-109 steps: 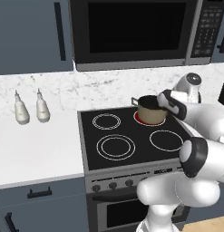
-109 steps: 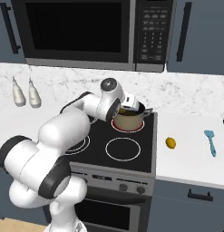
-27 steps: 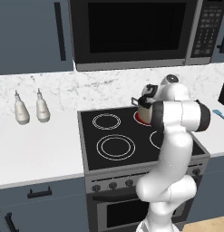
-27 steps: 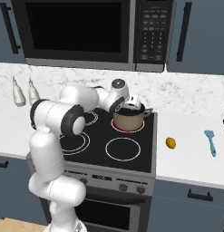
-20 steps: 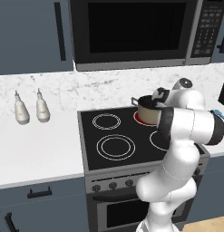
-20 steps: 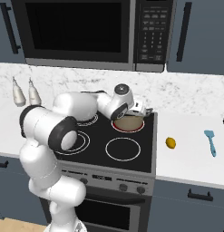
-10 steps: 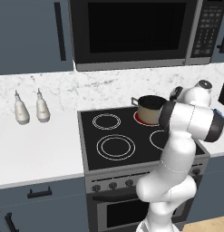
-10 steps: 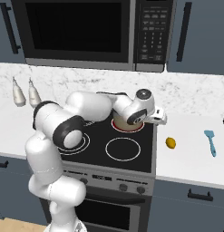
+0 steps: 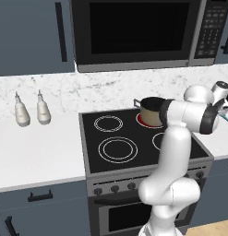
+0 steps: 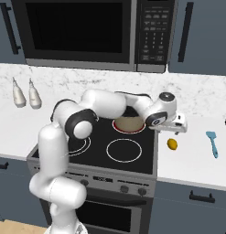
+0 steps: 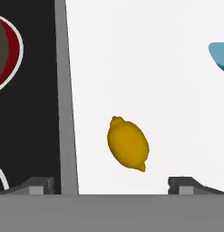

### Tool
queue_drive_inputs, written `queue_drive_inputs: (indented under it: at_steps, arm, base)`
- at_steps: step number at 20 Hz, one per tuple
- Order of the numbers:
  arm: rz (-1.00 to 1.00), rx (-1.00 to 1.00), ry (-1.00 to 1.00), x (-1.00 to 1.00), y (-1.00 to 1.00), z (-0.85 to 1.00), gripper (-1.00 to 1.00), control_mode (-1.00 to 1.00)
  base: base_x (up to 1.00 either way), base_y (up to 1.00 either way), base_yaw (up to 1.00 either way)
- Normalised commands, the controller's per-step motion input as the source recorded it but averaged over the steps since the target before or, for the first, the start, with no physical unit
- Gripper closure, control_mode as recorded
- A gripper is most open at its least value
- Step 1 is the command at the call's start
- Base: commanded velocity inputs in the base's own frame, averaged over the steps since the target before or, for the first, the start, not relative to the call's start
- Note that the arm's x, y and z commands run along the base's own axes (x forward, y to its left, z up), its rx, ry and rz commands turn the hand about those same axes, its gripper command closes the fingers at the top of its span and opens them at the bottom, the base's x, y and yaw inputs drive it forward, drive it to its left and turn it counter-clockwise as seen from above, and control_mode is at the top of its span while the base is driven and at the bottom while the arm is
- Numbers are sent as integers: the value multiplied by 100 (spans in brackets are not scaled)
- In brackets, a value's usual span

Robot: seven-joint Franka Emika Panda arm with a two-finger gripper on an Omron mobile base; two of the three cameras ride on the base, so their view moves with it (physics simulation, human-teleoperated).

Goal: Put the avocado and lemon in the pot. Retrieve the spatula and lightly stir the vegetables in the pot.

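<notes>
The yellow lemon (image 10: 172,144) lies on the white counter right of the stove, and in the hand view the lemon (image 11: 128,143) sits between and just beyond my fingertips. My gripper (image 10: 177,128) hovers a little above it, open and empty; the gripper (image 11: 112,185) has its jaws wide apart. The tan pot (image 9: 151,110) stands on the red back-right burner, and the pot (image 10: 129,122) is partly hidden by my arm. The teal spatula (image 10: 212,142) lies further right on the counter, its blade (image 11: 221,56) at the frame's edge. The avocado is out of view.
Two pale bottles (image 9: 22,113) (image 9: 43,110) stand on the left counter. A microwave (image 10: 82,34) hangs above the stove. The stove's grey side edge (image 11: 65,99) runs just left of the lemon. White counter surrounds the lemon.
My arm has swung right, from over the pot to above the counter beside the stove, bringing the hand over the lemon. The gripper stayed open.
</notes>
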Motion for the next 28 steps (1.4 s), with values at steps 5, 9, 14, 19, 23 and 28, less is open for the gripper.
queue_drive_inputs:
  at_steps: [5,9,14,19,23,28]
  arm:
    - [9,0,9,0,-43,-35,-100,-100]
    - [12,0,7,0,-36,-34,-100,-100]
    - [10,0,4,0,2,-19,-100,-100]
    - [9,0,0,0,17,-6,-100,-100]
    - [8,0,0,0,11,-16,-100,-100]
    - [8,0,5,29,0,-29,-100,-100]
  base:
    - [0,0,0]
    - [0,0,0]
    - [0,0,0]
    - [0,0,0]
    - [0,0,0]
    - [0,0,0]
